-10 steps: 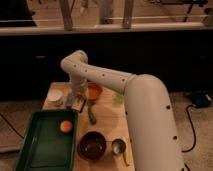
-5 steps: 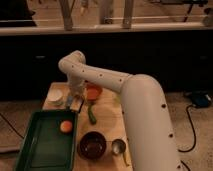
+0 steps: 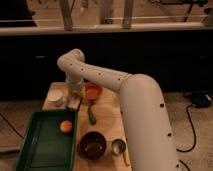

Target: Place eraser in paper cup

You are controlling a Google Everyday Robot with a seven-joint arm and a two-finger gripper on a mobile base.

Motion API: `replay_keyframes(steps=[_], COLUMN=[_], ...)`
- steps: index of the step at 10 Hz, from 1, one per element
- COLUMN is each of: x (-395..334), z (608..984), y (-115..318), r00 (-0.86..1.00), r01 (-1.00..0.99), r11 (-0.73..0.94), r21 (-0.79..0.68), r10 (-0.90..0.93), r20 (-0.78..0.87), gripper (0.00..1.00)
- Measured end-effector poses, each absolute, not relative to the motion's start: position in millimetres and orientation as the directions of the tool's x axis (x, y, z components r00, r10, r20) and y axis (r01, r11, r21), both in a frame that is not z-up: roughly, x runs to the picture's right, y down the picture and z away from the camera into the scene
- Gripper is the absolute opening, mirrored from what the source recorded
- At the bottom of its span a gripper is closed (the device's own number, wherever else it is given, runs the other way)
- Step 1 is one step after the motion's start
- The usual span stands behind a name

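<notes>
The paper cup (image 3: 56,96), small and white, stands at the table's far left. My gripper (image 3: 74,102) hangs just to its right, low over the table and pointing down from the white arm (image 3: 100,77). It is shut. The eraser does not show on its own; a pale shape at the fingertips may be it, but I cannot tell. The wrist hides the spot right under the gripper.
An orange cup (image 3: 92,91) stands just right of the gripper, with a green vegetable (image 3: 92,115) in front of it. A green tray (image 3: 35,147) at front left holds an orange fruit (image 3: 66,126). A dark bowl (image 3: 93,145) and a metal scoop (image 3: 118,146) lie at the front.
The arm has swayed slightly left and back near the white cup. Nothing was taken hold of or let go.
</notes>
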State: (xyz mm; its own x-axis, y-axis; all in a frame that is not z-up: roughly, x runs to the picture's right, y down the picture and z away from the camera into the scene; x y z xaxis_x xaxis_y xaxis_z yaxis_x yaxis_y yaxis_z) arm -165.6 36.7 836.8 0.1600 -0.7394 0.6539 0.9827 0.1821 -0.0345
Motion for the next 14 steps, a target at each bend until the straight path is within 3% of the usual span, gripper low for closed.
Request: replay_keyframes(steps=[8, 14], x=[-232.8, -280.8], z=[820.2, 817.7], y=[-2.7, -13.7], r00=[0.002, 0.005], r01=[0.990, 0.996], r11=[0.090, 0.059], r21=[0.106, 0.063], r10=[-0.772, -0.771], r20=[0.636, 0.637], gripper=[0.03, 0.03])
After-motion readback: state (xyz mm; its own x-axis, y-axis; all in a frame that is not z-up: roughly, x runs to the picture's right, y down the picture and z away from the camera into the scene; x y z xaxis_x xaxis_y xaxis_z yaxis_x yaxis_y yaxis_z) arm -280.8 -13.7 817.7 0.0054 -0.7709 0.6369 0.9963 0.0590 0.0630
